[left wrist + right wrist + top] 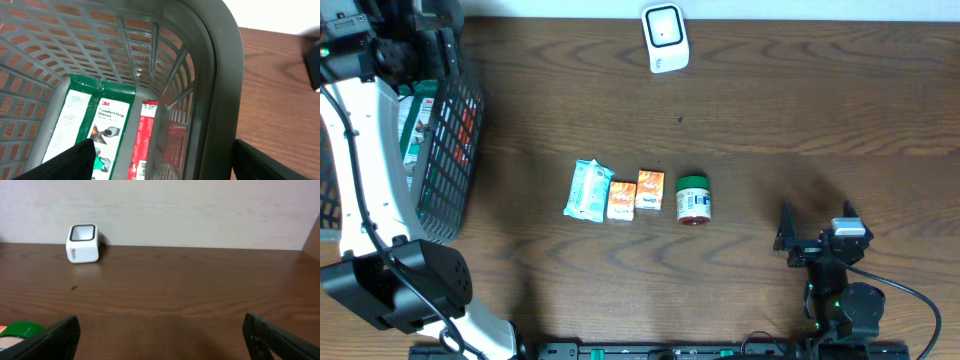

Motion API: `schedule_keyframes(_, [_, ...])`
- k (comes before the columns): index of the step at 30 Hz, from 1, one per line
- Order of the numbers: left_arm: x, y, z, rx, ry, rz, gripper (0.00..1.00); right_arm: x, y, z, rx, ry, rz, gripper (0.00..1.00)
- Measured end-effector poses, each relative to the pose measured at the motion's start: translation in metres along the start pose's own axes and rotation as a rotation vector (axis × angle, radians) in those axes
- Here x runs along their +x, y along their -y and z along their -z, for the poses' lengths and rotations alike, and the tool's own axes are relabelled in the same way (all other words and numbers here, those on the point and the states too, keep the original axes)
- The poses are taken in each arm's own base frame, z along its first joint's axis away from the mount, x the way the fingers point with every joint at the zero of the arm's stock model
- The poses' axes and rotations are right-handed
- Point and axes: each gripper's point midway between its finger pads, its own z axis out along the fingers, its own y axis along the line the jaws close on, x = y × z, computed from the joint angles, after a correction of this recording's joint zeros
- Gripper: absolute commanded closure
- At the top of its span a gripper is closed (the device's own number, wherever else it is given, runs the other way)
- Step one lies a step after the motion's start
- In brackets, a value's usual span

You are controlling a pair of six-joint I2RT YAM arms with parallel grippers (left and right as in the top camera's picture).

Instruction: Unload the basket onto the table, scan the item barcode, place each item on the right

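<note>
The white barcode scanner (666, 38) stands at the table's far edge, also in the right wrist view as scanner (83, 243). Mid-table lies a row of items: a pale blue pack (588, 190), two orange boxes (621, 200) (650, 190) and a green-lidded jar (693, 198). My left gripper (165, 167) is open above the black mesh basket (220, 75), one finger inside and one outside its rim, holding nothing. Below it lie a green glove pack (97, 120) and a red pack (144, 140). My right gripper (817, 232) is open and empty near the front right.
The basket (455, 150) fills the table's left side, with the white left arm (360, 170) reaching over it. The jar's green lid (22, 330) shows at the lower left of the right wrist view. A pale wall runs behind the scanner.
</note>
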Motion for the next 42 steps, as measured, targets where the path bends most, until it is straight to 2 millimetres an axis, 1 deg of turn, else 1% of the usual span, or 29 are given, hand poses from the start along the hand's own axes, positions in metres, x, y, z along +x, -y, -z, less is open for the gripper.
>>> schedule_keyframes(9, [-0.006, -0.002, 0.000, -0.008, 0.025, 0.044, 0.13, 0.000, 0.000, 0.000, 0.000, 0.000, 0.000, 0.01])
schedule_keyframes(12, [-0.010, -0.002, 0.004, -0.013, 0.037, 0.071, 0.13, 0.000, 0.000, 0.000, -0.001, 0.000, 0.000, 0.01])
schedule_keyframes(14, [-0.018, -0.003, 0.012, -0.019, 0.067, 0.089, 0.13, 0.000, 0.000, 0.000, 0.000, 0.000, 0.000, 0.01])
schedule_keyframes(16, [-0.028, -0.004, 0.026, -0.027, 0.109, 0.103, 0.13, 0.000, 0.000, 0.000, -0.001, 0.000, 0.000, 0.01])
schedule_keyframes(20, [-0.044, -0.007, 0.060, -0.044, 0.193, 0.120, 0.13, 0.000, 0.000, 0.000, 0.000, 0.000, 0.000, 0.01])
schedule_keyframes(23, [-0.048, -0.020, 0.076, -0.077, 0.227, 0.164, 0.13, 0.000, 0.000, 0.000, 0.000, 0.000, 0.000, 0.01])
schedule_keyframes(25, [-0.047, -0.034, 0.080, -0.108, 0.231, 0.195, 0.13, 0.000, 0.000, 0.000, 0.000, 0.000, 0.000, 0.01])
schedule_keyframes(31, [-0.029, -0.069, 0.073, -0.182, 0.175, 0.269, 0.13, 0.000, 0.000, 0.000, 0.000, 0.000, 0.000, 0.01])
schedule_keyframes(34, [-0.018, -0.082, 0.064, -0.218, 0.128, 0.281, 0.13, 0.000, 0.000, 0.000, 0.000, 0.000, 0.000, 0.01])
schedule_keyframes(36, [-0.008, -0.089, 0.054, -0.233, 0.079, 0.265, 0.12, 0.000, 0.000, 0.000, -0.001, 0.000, 0.000, 0.01])
schedule_keyframes(37, [0.000, -0.091, 0.047, -0.235, 0.042, 0.249, 0.11, 0.000, 0.000, 0.000, 0.000, 0.000, 0.000, 0.01])
schedule_keyframes(39, [0.014, -0.090, 0.032, -0.219, -0.031, 0.209, 0.11, 0.000, 0.000, 0.000, 0.000, 0.000, 0.000, 0.01])
schedule_keyframes(42, [0.037, -0.083, 0.008, -0.155, -0.143, 0.152, 0.12, 0.000, 0.000, 0.000, 0.000, 0.000, 0.000, 0.01])
